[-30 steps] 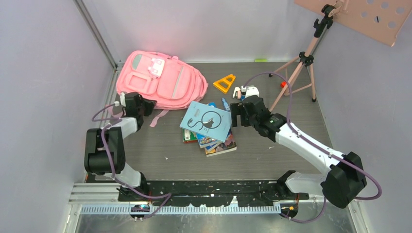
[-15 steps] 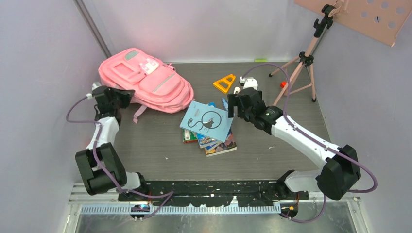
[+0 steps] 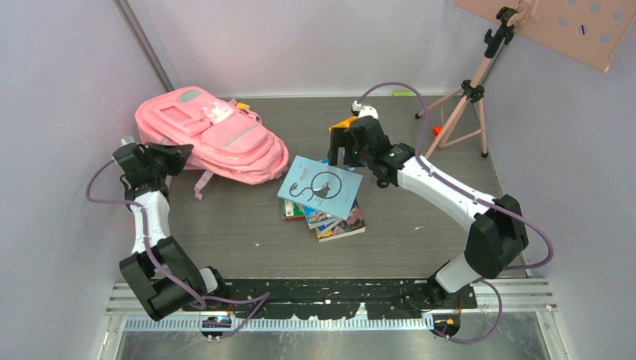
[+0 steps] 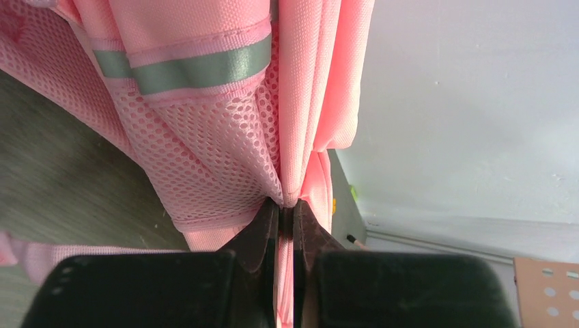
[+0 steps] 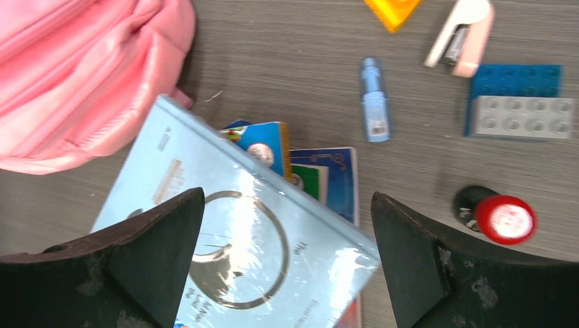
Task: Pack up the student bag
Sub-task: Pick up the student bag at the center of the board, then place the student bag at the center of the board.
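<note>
Left hand (image 4: 285,222) pinched on student bag (image 4: 225,109) pink fabric edge, mesh pocket beside

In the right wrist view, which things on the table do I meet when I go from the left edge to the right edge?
pink bag → light-blue book → blue tube → pink-and-white stapler → toy blocks

From above I see a soft pink fabric backpack (image 3: 214,142) at ten o'clock of a glossy pale-blue book (image 3: 319,187) bearing a dark ring drawing. The backpack's mesh is pink under a grey-green stripe (image 4: 184,68). In my right wrist view, at the book's two o'clock, sit a blue studded brick (image 5: 515,80) and a grey studded brick (image 5: 522,117); at three, a red-capped black stamp (image 5: 505,220).
</note>
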Tool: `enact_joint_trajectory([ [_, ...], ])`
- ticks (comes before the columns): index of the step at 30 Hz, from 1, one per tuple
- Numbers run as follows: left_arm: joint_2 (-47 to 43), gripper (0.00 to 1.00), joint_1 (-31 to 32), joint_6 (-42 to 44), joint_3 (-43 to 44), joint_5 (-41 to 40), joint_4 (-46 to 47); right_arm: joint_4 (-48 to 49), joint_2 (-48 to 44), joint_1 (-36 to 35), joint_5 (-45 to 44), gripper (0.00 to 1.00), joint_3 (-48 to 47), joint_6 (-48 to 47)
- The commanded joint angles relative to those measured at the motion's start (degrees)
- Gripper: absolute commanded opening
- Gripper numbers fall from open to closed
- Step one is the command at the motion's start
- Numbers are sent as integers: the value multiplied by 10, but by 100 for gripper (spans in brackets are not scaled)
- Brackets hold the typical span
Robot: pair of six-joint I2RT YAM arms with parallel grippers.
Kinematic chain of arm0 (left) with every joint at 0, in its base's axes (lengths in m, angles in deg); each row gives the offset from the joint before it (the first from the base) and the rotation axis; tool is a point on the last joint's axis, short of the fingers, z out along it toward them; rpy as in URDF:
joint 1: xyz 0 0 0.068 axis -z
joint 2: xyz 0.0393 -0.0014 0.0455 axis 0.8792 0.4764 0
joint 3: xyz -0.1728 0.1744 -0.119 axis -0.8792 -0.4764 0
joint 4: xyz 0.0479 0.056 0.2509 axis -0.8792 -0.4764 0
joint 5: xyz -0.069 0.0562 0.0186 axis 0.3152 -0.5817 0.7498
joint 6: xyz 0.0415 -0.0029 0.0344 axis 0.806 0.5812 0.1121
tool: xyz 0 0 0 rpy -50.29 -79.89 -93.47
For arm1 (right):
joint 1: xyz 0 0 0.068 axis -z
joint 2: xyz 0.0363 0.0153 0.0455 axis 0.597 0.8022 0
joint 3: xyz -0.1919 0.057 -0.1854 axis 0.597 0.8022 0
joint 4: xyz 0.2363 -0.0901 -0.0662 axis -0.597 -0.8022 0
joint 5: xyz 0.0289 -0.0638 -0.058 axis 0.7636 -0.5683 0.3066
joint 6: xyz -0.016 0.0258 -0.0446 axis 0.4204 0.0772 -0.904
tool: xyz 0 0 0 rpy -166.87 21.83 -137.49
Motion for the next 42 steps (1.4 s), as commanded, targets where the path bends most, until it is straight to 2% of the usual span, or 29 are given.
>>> enact_joint_trajectory([
  [1, -54, 0, -12, 56, 35, 58, -50, 50, 30, -14, 86, 99, -43, 31],
  [3, -78, 0, -22, 98, 41, 49, -94, 43, 73, -21, 85, 99, -69, 37],
  [6, -113, 0, -29, 155, 48, 19, -164, 12, 129, -44, 37, 99, -146, 31],
  [9, -142, 0, -29, 191, 37, -12, -213, -4, 204, -51, 36, 99, -215, 40],
  [15, -163, 0, -29, 245, 4, -39, -264, -11, 332, -51, 95, 96, -329, 64],
  [20, -176, 0, -28, 280, 15, -69, -295, -23, 425, -51, 172, 94, -417, 88],
  [28, -178, 0, -29, 291, 13, -78, -299, -72, 528, -50, 223, 93, -527, 105],
  [34, -172, 0, -29, 302, 23, -80, -303, -69, 555, -51, 285, 90, -554, 113],
  [42, -151, 0, -27, 315, 43, -72, -310, -67, 589, -51, 345, 78, -607, 124],
])
